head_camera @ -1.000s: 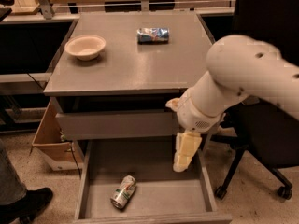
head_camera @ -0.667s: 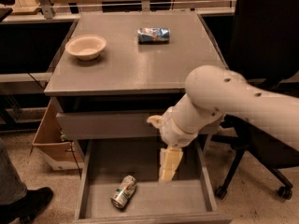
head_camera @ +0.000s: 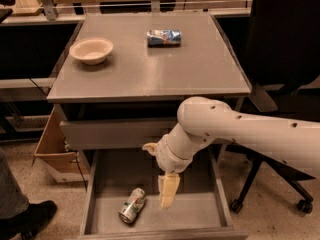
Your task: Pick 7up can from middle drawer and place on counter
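Gripper [head_camera: 168, 198] now farther left, just beside 7up can [head_camera: 132, 205] in middle drawer [head_camera: 197, 216]

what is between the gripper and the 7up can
Nothing: in the camera view only bare floor of the middle drawer separates the gripper, hanging over the drawer, from the 7up can lying on its side.

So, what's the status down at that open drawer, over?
Gripper pointing down in the middle drawer, just right of the 7up can, not touching. Can lies on its side, not yet picked. Nothing between them.
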Available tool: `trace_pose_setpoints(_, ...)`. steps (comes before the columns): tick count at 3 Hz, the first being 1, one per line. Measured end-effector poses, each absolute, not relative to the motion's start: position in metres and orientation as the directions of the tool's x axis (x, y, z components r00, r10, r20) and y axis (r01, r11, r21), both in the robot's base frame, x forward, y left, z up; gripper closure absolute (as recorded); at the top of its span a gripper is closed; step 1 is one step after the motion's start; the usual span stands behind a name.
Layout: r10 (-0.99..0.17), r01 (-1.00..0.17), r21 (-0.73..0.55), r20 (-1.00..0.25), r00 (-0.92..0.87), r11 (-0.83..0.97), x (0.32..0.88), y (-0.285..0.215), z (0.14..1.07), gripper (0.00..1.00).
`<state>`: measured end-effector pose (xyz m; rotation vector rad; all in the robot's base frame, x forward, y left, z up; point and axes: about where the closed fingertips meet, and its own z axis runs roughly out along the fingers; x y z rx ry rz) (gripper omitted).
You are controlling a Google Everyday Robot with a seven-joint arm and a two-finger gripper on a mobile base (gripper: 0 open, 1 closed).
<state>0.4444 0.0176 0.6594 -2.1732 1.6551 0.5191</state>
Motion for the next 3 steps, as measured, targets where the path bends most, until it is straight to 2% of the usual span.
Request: trace_pose_setpoints(3, -0.845, -0.95, -0.041, -0.445, 0.296, -0.311, 0.496, 0.041, 0.532, 0.0)
